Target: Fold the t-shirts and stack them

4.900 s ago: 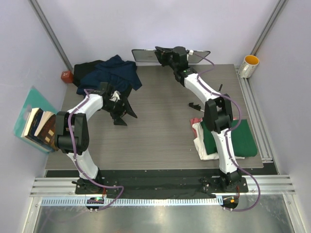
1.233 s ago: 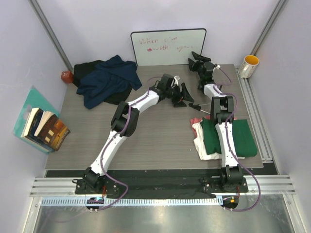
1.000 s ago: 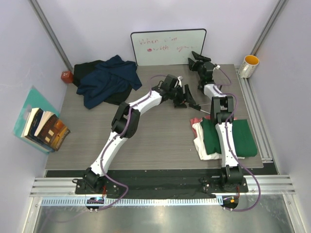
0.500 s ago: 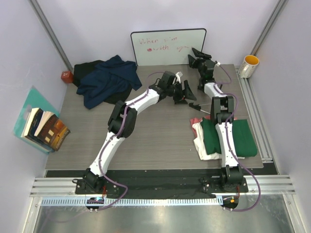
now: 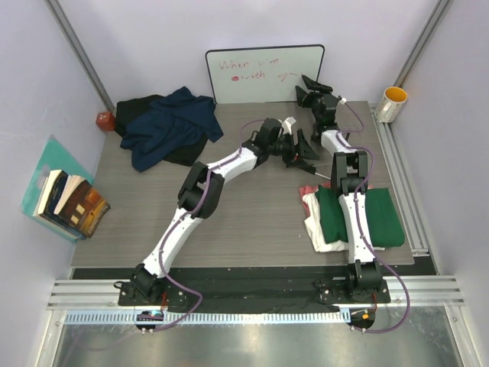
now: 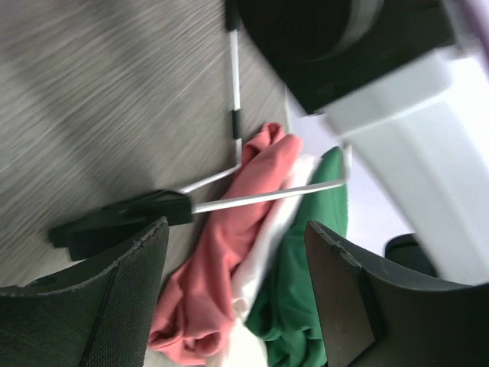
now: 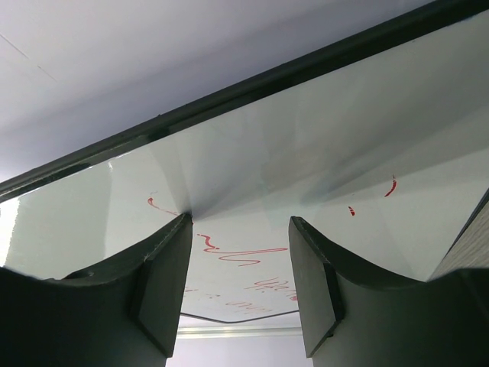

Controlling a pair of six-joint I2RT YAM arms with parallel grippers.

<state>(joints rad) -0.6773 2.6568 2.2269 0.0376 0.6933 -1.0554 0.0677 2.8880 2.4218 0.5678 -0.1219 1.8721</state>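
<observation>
Sitting in a folded stack at the right side of the table (image 5: 252,222), the dark green t-shirt (image 5: 374,218) is lying on top of the cream-white one (image 5: 317,233), and the pink-red one (image 5: 308,190) is bunching out loosely at the stack's far edge. The navy blue t-shirt (image 5: 172,122) and the black one (image 5: 136,105) are lying crumpled together at the far left corner, not yet folded.

The left gripper (image 5: 300,145) is hovering released over the far middle of the table, near the stack's far-left corner, jaws wide and holding nothing. Its wrist view is looking down on the pink-red cloth and a thin black-and-white rod-like thing (image 6: 130,218), possibly a marker, though blur is making that hard to tell. The right gripper (image 5: 309,88) is pointing at the whiteboard (image 5: 263,76) on the far edge, jaws apart and gripping nothing.

The step in hand is probably fetching the rod-like thing. Doing it well is meaning lowering the left gripper to the rod, closing squarely on it, and steering wide of the finished stack.
</observation>
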